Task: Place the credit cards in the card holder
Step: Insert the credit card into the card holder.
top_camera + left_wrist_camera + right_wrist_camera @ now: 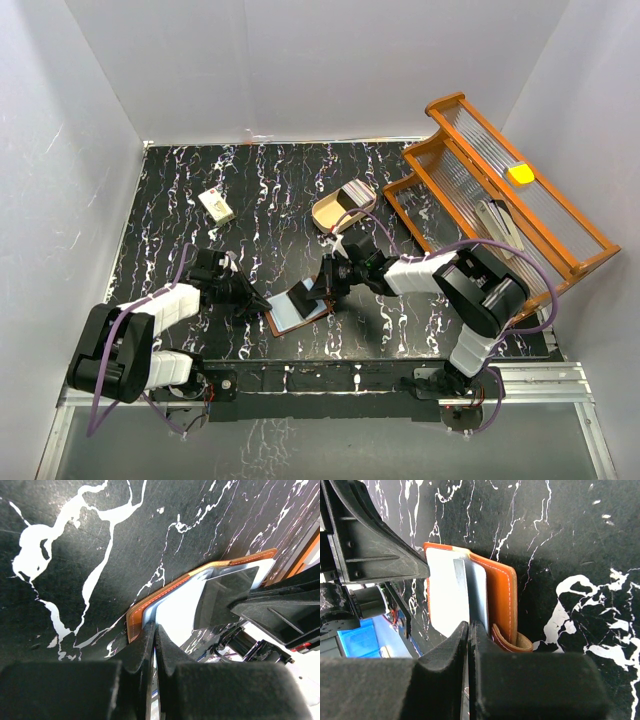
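Note:
The brown leather card holder (296,308) lies open on the black marbled table between both arms, grey-blue lining up. My left gripper (262,300) is shut on its left edge; in the left wrist view my fingertips (155,628) pinch the pale lining beside the orange rim (150,606). My right gripper (328,290) is shut on a thin greyish credit card (461,587) that stands edge-on over the lining. The card shows dark and glossy in the left wrist view (225,592). The holder's orange cover (497,587) and its curled strap (512,641) lie just right of my right gripper (470,625).
A beige oval tray (345,207) sits behind the holder. A small cream block (216,204) lies at the back left. A tilted orange wooden rack (560,235) with a yellow-orange piece (520,173) fills the right side. White walls close in the table.

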Available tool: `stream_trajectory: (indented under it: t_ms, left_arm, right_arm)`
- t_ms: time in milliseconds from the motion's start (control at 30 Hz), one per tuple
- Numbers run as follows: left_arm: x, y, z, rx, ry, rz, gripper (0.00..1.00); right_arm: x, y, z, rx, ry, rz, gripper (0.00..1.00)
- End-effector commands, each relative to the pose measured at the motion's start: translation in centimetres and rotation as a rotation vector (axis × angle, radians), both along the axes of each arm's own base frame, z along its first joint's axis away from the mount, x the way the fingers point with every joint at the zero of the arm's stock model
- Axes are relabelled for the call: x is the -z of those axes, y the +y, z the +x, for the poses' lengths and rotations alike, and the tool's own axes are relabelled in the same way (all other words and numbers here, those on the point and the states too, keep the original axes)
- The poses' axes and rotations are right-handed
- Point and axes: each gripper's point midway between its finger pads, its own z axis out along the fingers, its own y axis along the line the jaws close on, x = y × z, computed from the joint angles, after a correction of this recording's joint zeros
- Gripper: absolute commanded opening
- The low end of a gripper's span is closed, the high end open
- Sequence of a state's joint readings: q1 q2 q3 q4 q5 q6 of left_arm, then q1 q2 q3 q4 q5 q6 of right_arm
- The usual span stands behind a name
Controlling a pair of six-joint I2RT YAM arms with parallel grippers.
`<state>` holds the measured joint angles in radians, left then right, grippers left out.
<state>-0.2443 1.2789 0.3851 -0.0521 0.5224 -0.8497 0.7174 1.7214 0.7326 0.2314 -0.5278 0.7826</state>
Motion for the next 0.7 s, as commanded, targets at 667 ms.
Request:
stream_trajectory:
  t_ms: [667]
  left_arm:
    - [1.0, 0.7, -1.6, -0.032, 0.053, 0.030, 0.01]
  right_arm:
    - [0.4, 1.2, -0.8, 0.075, -0.039, -0.018, 0.14]
